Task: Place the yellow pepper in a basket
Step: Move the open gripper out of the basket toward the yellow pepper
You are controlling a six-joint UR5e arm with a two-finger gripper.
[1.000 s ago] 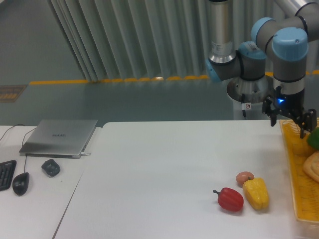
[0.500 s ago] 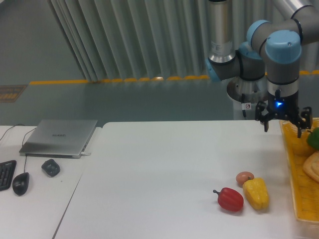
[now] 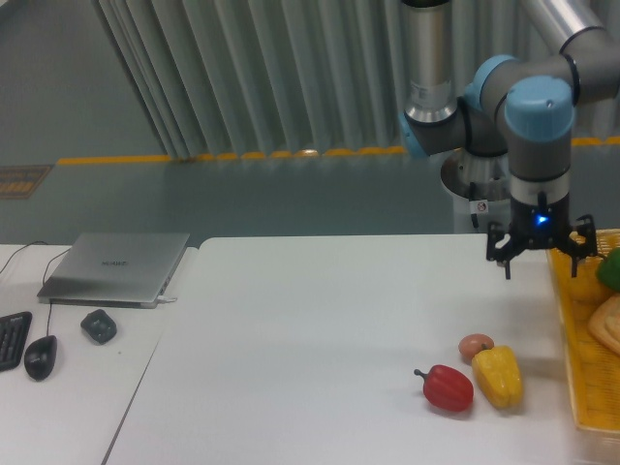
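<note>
- The yellow pepper (image 3: 498, 376) is lying on the white table (image 3: 320, 329), near the front right part, and nothing is holding it.
- The red pepper (image 3: 448, 387) is sitting just to the left of the yellow pepper, touching it or almost touching; its dark stem is pointing left.
- The small round orange-pink item (image 3: 475, 346) is resting just behind the yellow pepper, on its upper left side, very close to it.
- The basket (image 3: 573, 329) is lying to the right of the yellow pepper, along the right edge of the table; it is partly going out of the view. Some green and pale brownish things are lying inside it, but I cannot tell what they are.
- The gripper (image 3: 539, 254) is hanging in the air behind and above the yellow pepper, well apart from it, just beside the left rim of the basket. Its two fingers are standing apart and pointing down, with nothing between them. A blue light is shining on it.
- Far to the left of the yellow pepper, a closed laptop (image 3: 116, 267), a dark mouse (image 3: 40, 356), a small dark object (image 3: 99, 325) and a corner of a keyboard (image 3: 12, 339) are lying on a second table.
</note>
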